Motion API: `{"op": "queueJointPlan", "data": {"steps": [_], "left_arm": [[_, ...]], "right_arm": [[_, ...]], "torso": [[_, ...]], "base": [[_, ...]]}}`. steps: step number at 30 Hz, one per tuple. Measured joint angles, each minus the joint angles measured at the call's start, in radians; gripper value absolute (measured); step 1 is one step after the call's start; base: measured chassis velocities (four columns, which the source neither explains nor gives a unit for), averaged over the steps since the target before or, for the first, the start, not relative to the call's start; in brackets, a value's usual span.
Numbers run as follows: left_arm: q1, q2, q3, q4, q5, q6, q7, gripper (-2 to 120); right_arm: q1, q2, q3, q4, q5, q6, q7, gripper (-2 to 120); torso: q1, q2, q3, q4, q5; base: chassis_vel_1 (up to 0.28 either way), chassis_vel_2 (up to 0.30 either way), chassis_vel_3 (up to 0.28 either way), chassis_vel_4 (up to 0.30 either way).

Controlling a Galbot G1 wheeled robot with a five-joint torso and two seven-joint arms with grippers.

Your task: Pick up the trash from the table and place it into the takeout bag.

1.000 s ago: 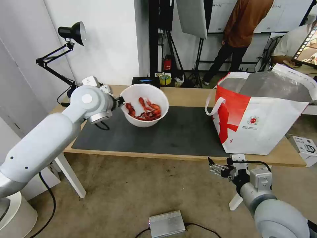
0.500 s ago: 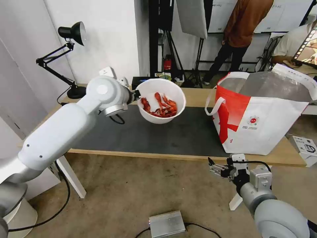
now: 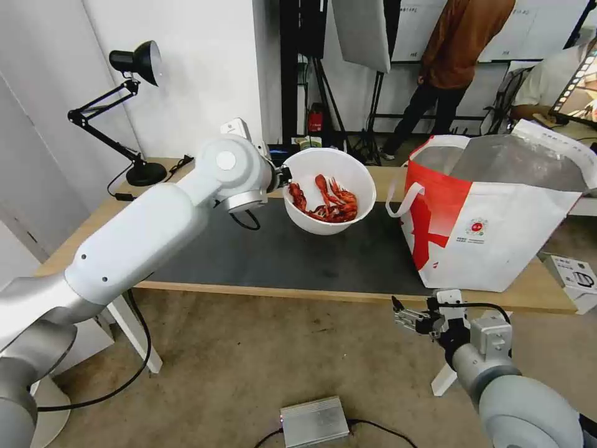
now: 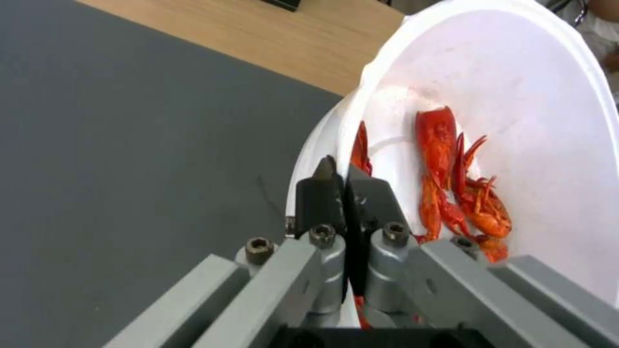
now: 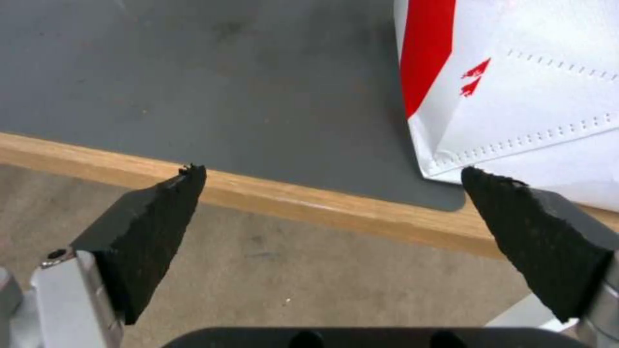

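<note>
Two tools: left tool [image 4: 345,186] clamped on bowl [image 3: 329,190] rim, lifted over mat [image 3: 348,255], near bag [image 3: 491,218]. Right tool [image 5: 332,203] spread wide, below worktop [image 3: 547,298] edge.

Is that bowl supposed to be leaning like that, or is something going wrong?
The white bowl is tilted toward the camera, pinched by its rim in the left gripper above the mat. The shells sit inside; nothing spilled.

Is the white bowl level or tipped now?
Tipped: the bowl hangs from the left pincer by its rim, its opening facing the head camera.
</note>
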Motion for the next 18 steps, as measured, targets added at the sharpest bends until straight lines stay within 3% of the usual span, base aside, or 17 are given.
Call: {"op": "queueJointPlan", "data": {"steps": [18], "left_arm": [[-0.138,-0.035,0.050,0.055,-0.045,0.001,-0.004,0]], "right_arm": [[0.000,0.000,0.000,0.000,0.000,0.000,0.000,100]], "torso": [[0.000,0.000,0.000,0.0000,0.0000]], "base": [[0.000,0.000,0.000,0.000]]}}
